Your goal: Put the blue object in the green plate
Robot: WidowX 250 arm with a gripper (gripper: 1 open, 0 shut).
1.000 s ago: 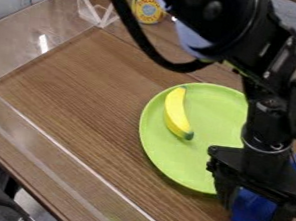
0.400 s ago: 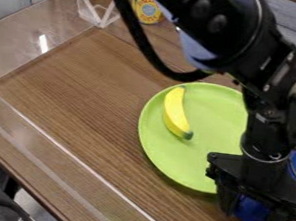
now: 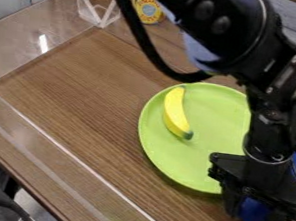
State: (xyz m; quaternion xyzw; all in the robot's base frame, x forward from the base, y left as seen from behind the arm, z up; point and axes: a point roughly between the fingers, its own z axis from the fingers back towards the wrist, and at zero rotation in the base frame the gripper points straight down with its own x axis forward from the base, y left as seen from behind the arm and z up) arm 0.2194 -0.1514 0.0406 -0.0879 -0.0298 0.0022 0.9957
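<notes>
Grasping step: the gripper [image 3: 253,208] stands over the blue block [image 3: 249,211], just beside the green plate [image 3: 204,139].
The jaws sit around the block, but a firm grip cannot be told; next, lift it over the rim, clear of the banana [image 3: 178,113].

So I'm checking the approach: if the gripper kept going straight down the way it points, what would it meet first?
The blue object, already between the fingers of the gripper; the table lies just under it, though depth is unclear.

Banana [image 3: 176,113] in plate [image 3: 205,169]
</notes>
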